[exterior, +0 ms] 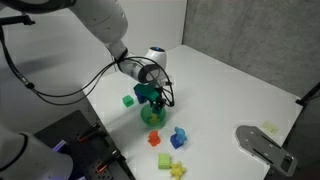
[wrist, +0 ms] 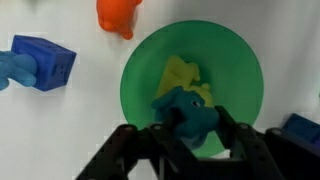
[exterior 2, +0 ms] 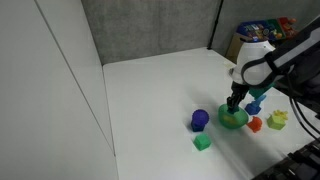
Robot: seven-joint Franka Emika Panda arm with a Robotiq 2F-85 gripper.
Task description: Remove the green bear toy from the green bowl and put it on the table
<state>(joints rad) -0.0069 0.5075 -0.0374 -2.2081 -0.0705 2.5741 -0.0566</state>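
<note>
Gripper [wrist: 192,128] over green bowl [wrist: 135,80], fingers [wrist: 240,140] seemingly clamped on green bear toy [wrist: 190,115], which sits in the bowl beside a yellow piece [wrist: 183,75]. Lifting out and placing on table [wrist: 60,130] remain.

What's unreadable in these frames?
1. Wrist view: whether the claw grips the small dark teal-green bear toy; the contact is blurred.
2. Both exterior views: contents of the round bright-green bowl; the claw covers them.
3. Wrist view: yellow lump in the bowl, partly under the bear; identity unclear.
4. Wrist view: blue object, cut by the right edge.
</note>
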